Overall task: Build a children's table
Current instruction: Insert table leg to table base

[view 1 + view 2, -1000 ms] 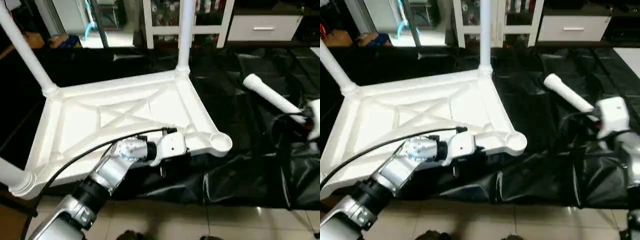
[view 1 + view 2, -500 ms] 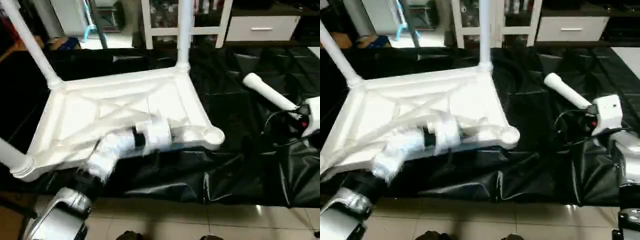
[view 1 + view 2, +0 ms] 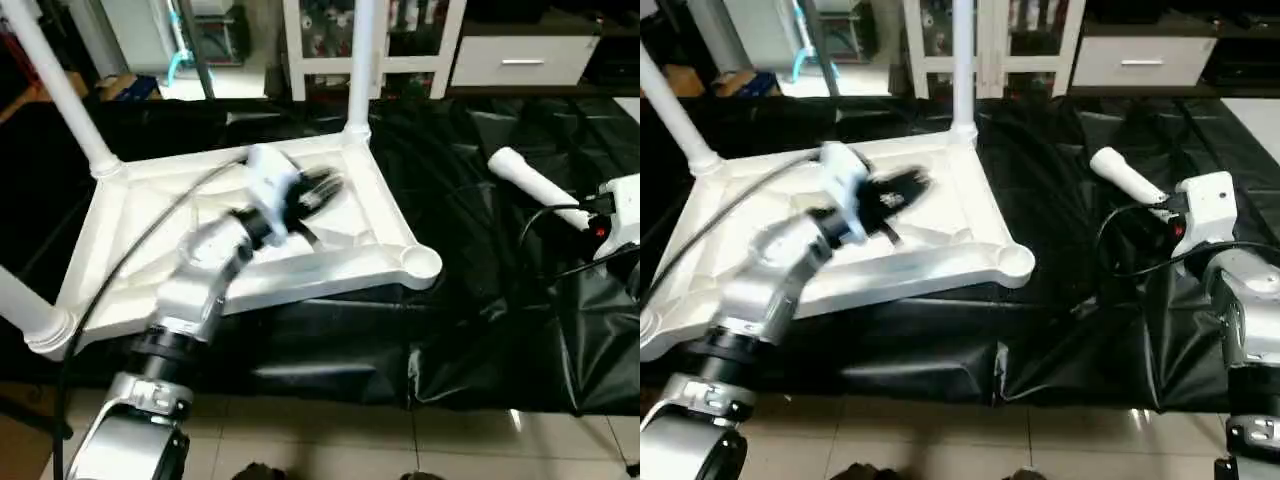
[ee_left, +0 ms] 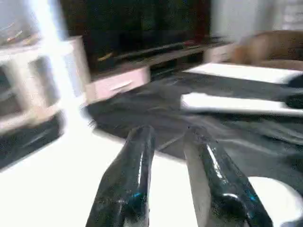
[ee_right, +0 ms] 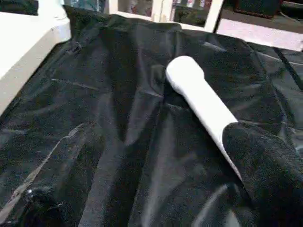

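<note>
We see a crinkled black plastic sheet (image 3: 480, 300) spread over a table top, ending above pale glossy floor tiles (image 3: 330, 440) nearest us. Beyond the sheet stands a white glass-door cabinet (image 3: 410, 45), and beside it a low white drawer unit with a slim handle (image 3: 525, 60).

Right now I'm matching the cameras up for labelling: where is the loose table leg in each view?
Left eye view: loose leg on the black sheet, right of centre.
Right eye view: likewise, right of centre.
Left wrist view: far ahead, lying crosswise.
Right wrist view: close ahead.
Shared landmark: the empty corner socket.
</note>
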